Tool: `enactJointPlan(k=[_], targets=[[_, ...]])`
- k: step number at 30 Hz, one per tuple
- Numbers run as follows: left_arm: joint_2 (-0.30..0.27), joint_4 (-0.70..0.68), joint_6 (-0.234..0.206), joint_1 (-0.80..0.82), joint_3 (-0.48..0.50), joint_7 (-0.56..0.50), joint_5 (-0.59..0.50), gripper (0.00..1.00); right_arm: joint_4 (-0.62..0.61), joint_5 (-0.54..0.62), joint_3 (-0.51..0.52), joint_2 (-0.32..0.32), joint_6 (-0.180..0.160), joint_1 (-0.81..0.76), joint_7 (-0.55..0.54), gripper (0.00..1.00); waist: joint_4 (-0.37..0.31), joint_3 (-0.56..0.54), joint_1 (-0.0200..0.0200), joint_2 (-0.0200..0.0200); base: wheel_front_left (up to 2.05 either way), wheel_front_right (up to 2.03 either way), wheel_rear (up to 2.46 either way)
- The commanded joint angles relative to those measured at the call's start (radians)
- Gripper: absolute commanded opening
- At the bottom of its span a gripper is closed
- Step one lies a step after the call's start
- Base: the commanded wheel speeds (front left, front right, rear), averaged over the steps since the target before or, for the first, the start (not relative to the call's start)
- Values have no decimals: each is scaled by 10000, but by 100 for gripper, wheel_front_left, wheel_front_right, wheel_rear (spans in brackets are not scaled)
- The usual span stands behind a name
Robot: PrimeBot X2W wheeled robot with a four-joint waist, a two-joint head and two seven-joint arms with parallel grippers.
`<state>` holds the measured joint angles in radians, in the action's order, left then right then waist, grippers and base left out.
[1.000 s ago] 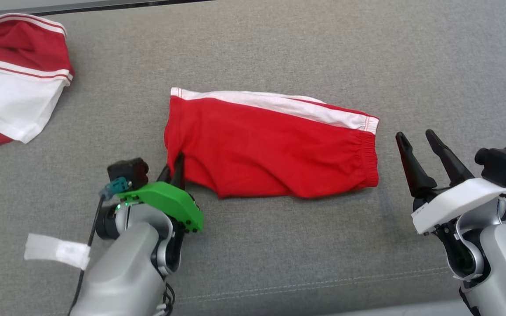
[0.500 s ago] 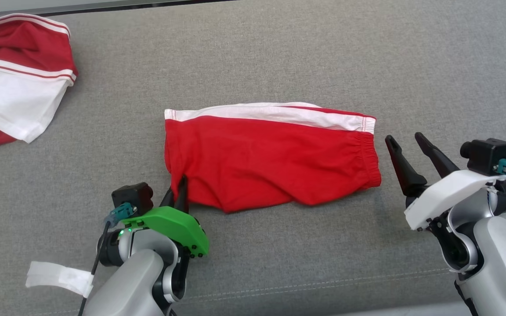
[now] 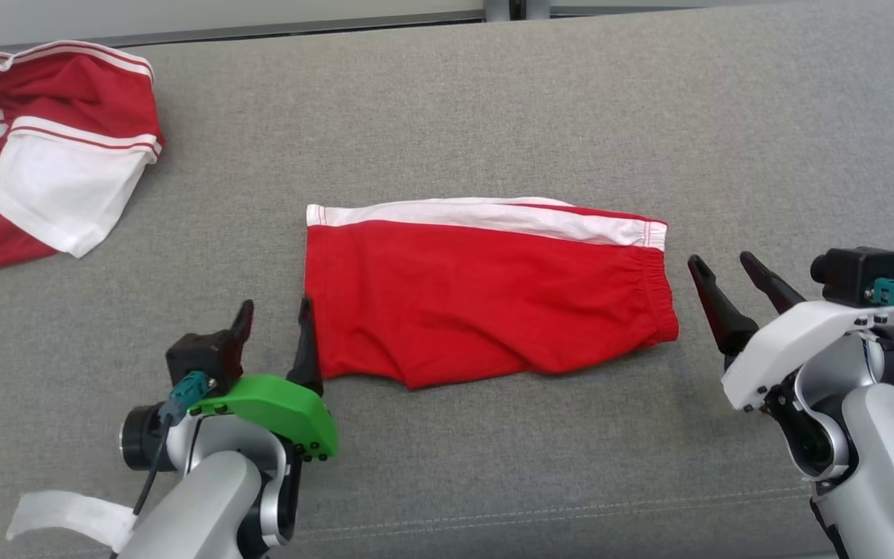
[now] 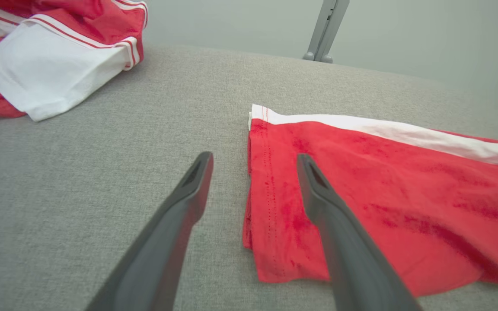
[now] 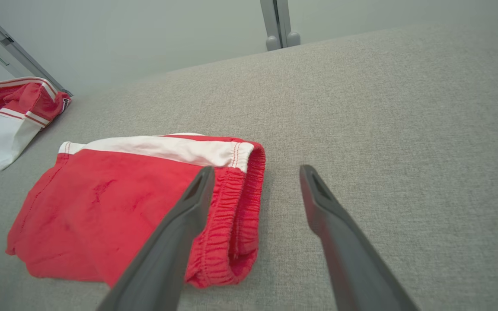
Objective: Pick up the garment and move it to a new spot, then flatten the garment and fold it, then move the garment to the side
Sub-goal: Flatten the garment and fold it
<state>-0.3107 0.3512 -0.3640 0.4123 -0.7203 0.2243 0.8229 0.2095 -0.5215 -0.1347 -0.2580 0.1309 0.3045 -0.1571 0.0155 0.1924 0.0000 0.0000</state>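
**Foreground.** My left gripper (image 3: 275, 305) sits at the lower left, its two dark fingers spread wide with nothing clasped between them. In the left wrist view the hemmed leg edge of the red shorts (image 3: 486, 303) lies in the gap. One finger stands over grey fabric and the other over red cloth; whether that finger touches the cloth I cannot tell. At the lower right, my right gripper (image 3: 720, 258) is likewise wide open and empty, its fingertips just beside the elastic waistband end of the shorts.

**Middle ground.** The shorts lie folded flat at the centre of the grey upholstered surface (image 3: 493, 116), between my two grippers, with their long axis running left to right. A white stripe runs along the far edge. The gathered waistband is at my right and the leg hem at my left. The near edge is slightly uneven, with shallow creases.

**Far ground.** A crumpled red-and-white garment (image 3: 67, 155) lies toward the far left corner, well apart from the shorts. A grey metal post (image 5: 279, 26) rises behind the far edge of the surface.
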Motion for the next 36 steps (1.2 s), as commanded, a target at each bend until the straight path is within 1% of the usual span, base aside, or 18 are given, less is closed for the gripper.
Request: enactJointPlan(k=[1,7,12,17,22,29,35,36], targets=[[-147,-163,-107,-205,37,87,-124,100,53,137,86,46,-3,-189,-93,100,92,-114,0,0,0,0,0],[-512,-1073,-667,-582,349,298,-555,100,287,296,514,396,-3,-563,-363,100,426,-346,0,0,0,0,0],[-591,-1632,-890,-932,470,344,-650,100,740,274,1086,865,-2,-875,-300,100,877,-426,0,0,0,0,0],[-580,-1931,-955,-1176,458,356,-713,100,1265,147,1772,1377,-2,-1058,-49,100,1300,-376,0,0,0,0,0],[-600,-2012,-1009,-1198,426,353,-759,100,1920,-58,2174,1650,-2,-836,59,100,1623,-295,0,0,0,0,0],[-554,-1982,-980,-1108,370,327,-759,100,2836,-456,2518,1751,-2,-319,174,100,2011,-261,0,0,0,0,0],[-539,-1966,-1008,-1208,400,337,-706,100,3353,-940,2647,1730,-3,54,48,100,2165,-287,0,0,0,0,0],[-534,-1958,-981,-1222,404,340,-689,100,3484,-1027,2679,1685,-3,136,45,99,2189,-293,0,0,0,0,0]])
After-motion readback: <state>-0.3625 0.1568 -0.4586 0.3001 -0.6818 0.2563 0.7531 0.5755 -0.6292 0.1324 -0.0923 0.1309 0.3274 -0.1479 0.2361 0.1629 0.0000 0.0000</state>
